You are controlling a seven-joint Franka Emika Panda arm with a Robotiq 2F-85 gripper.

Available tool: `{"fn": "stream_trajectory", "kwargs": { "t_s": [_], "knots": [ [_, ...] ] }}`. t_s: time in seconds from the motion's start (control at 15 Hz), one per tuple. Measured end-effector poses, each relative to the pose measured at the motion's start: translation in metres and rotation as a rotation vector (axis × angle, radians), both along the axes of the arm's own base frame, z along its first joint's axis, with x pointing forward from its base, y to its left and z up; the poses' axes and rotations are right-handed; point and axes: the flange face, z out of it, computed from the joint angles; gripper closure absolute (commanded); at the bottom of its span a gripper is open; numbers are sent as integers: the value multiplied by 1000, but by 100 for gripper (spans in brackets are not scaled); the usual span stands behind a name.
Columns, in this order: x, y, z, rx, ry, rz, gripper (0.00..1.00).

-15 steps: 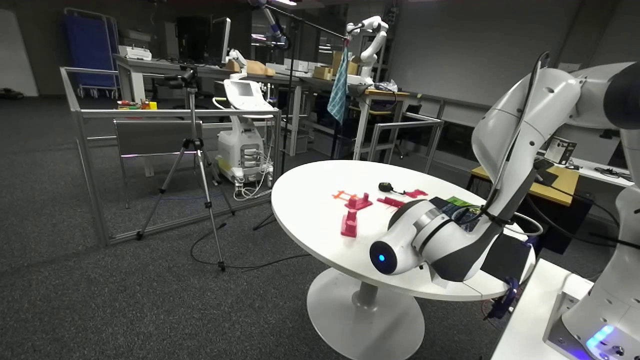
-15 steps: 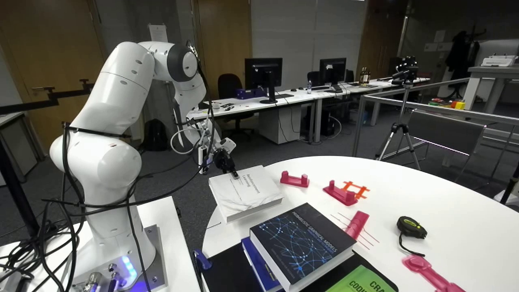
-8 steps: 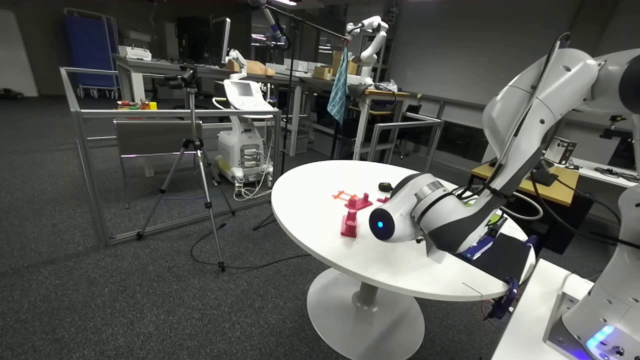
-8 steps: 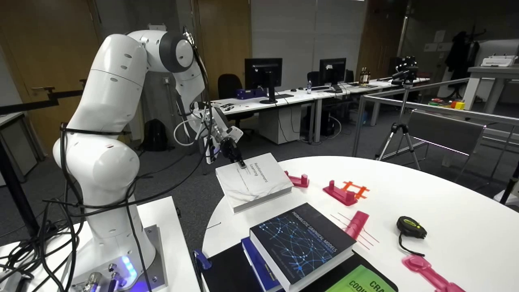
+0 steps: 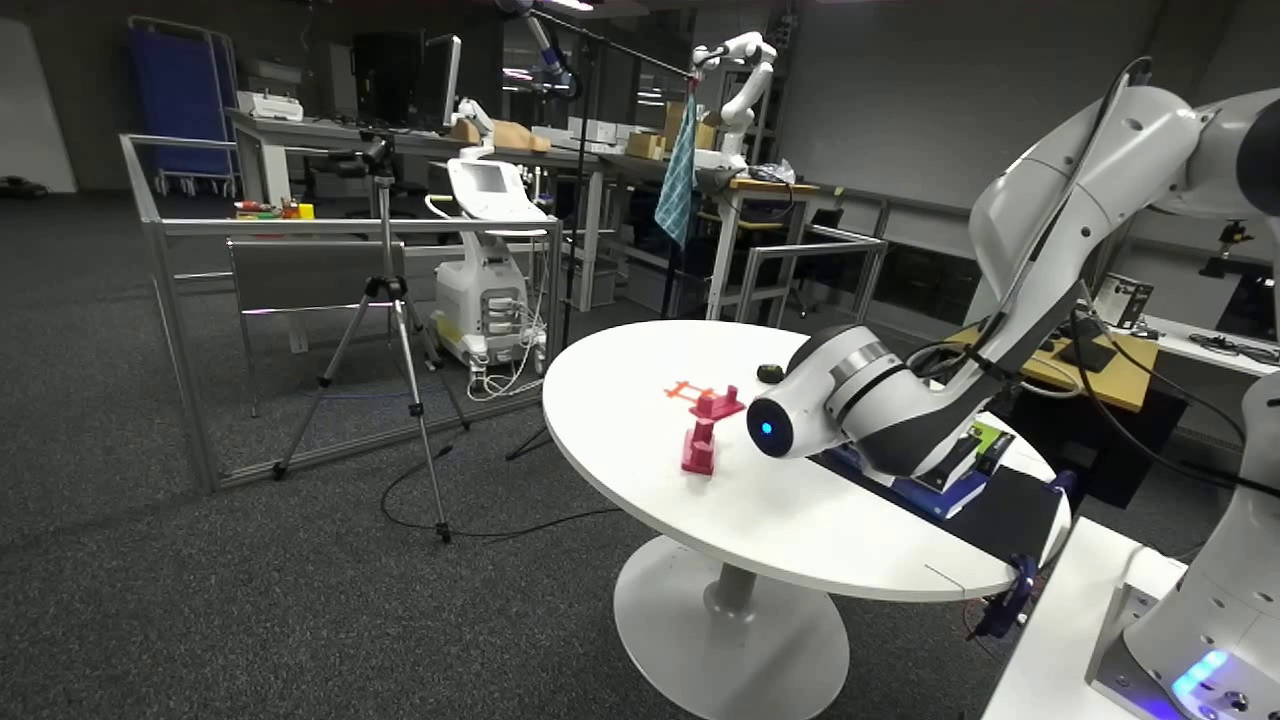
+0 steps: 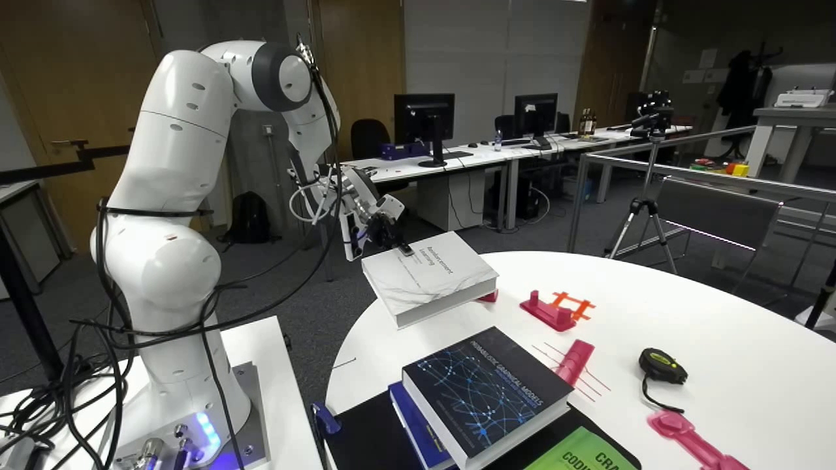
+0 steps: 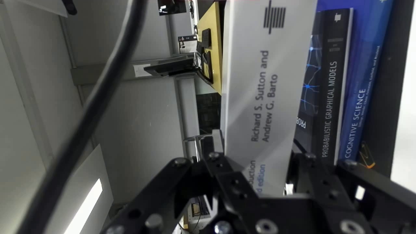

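My gripper [image 6: 403, 249] is shut on the thick white "Reinforcement Learning" book [image 6: 434, 277] and holds it tilted above the round table's edge. In the wrist view the gripper [image 7: 255, 146] has one finger on each cover, with the spine of the white book [image 7: 269, 81] between them. The dark "Probabilistic Graphical Models" book [image 6: 490, 391] lies on a blue book [image 6: 418, 424], on a black mat [image 6: 356, 424]. Their spines also show in the wrist view, dark [image 7: 330, 81] and blue [image 7: 360, 97]. A green book [image 6: 581, 454] lies beside them. The arm hides the gripper in an exterior view.
On the white table [image 6: 718, 307] are pink-red parts [image 6: 548, 314], an orange part [image 6: 575, 305], a red part with thin wires [image 6: 576, 360] and a tape measure [image 6: 663, 365]. One pink-red part [image 5: 698, 450] is partly behind the held book. A blue clamp [image 6: 324, 418] grips the edge.
The arm has risen and carried the white book up and inward over the table. The book now covers most of a pink-red part. The other books have not moved.
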Motion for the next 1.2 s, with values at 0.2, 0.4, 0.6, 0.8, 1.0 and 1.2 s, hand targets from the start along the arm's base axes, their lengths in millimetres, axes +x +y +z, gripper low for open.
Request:
{"fn": "stream_trajectory", "kwargs": {
  "t_s": [0.2, 0.4, 0.6, 0.8, 1.0, 1.2],
  "knots": [
    [3, -21, -6, -50, 27, 33, 81],
    [4, -47, -13, -92, 52, 49, 81],
    [4, -73, -23, -98, 77, 44, 81],
    [3, -94, -36, -58, 100, 45, 81],
    [1, -112, -50, 0, 122, 49, 81],
    [-2, -127, -61, 49, 140, 56, 81]
  ]
}}
